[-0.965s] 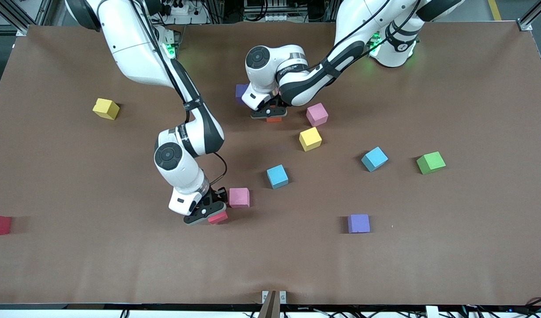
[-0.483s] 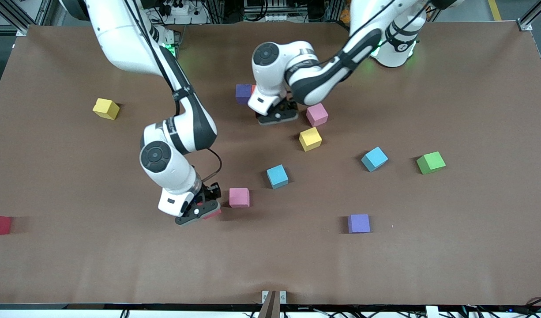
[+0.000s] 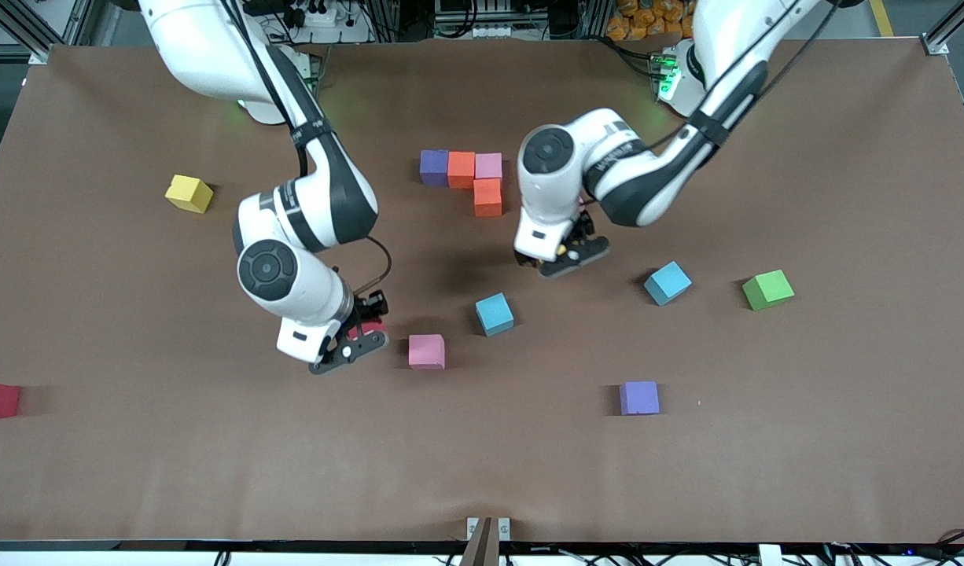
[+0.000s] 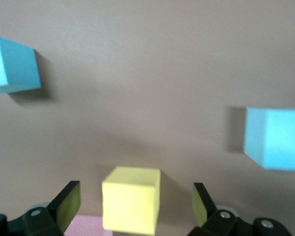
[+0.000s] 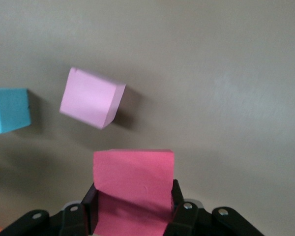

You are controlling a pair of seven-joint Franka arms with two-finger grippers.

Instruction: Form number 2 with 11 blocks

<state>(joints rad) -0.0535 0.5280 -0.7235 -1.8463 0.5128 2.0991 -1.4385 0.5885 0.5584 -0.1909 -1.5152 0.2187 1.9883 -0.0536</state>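
Only the wrist views show the right hand (image 5: 132,216) gripping the red block (image 5: 133,187), the left hand (image 4: 132,206) wide over a yellow block (image 4: 131,199).

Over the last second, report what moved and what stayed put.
The left gripper, open, left the orange block in the row and swung over the yellow block. The right gripper lifted the red block. The loose blocks and the green cube stayed.
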